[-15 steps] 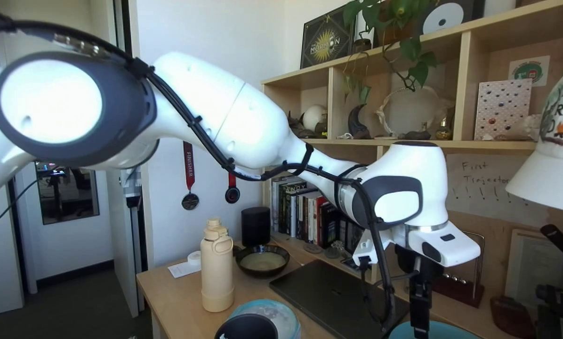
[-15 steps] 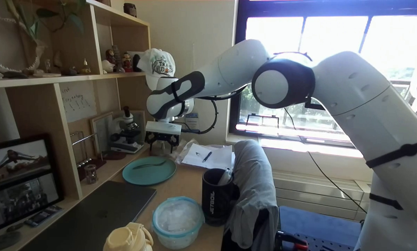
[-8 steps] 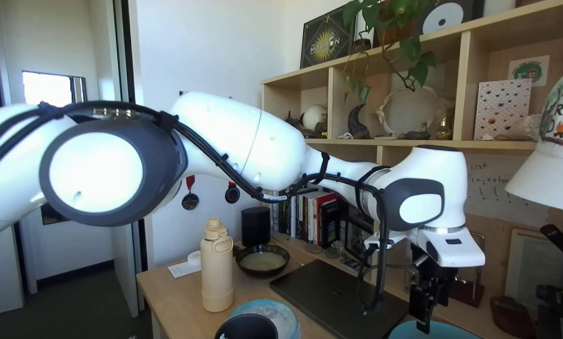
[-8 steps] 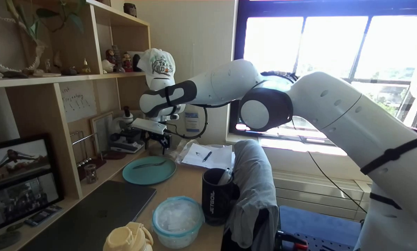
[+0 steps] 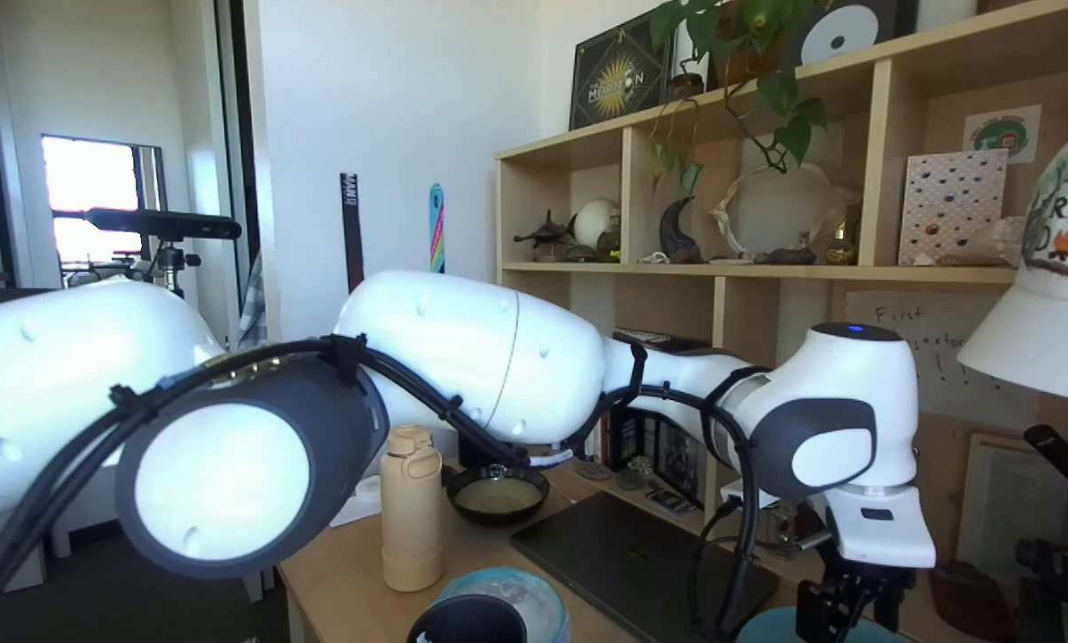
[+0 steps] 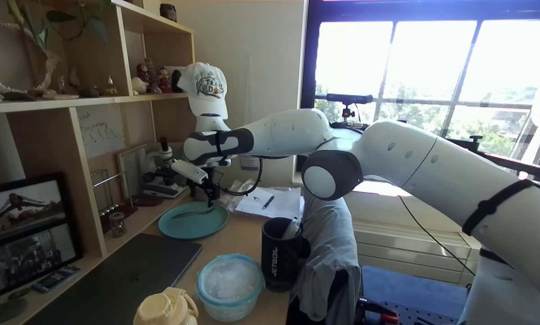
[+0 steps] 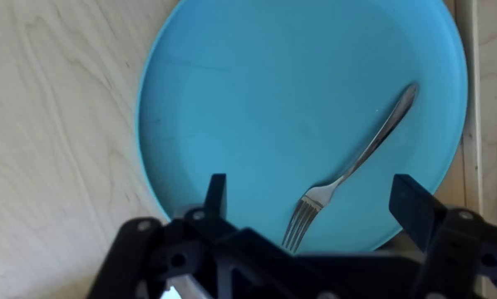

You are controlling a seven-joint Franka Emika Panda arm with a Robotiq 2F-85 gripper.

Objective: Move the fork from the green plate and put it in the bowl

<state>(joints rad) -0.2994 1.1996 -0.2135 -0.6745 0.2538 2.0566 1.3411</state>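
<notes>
Gripper (image 7: 309, 182) stands above the green plate (image 7: 252, 104), jaws wide apart. Fork (image 7: 362, 158) lies on the green plate, tines toward the gripper, clear of both jaws. Bowl (image 5: 498, 516) sits on the desk (image 5: 342, 563) near the cream bottle (image 5: 413, 522), well apart from the green plate.

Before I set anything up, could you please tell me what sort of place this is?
Probably an office, perhaps a home one: there is a closed laptop on a desk, a pen lying on paper, and a microscope.
</notes>
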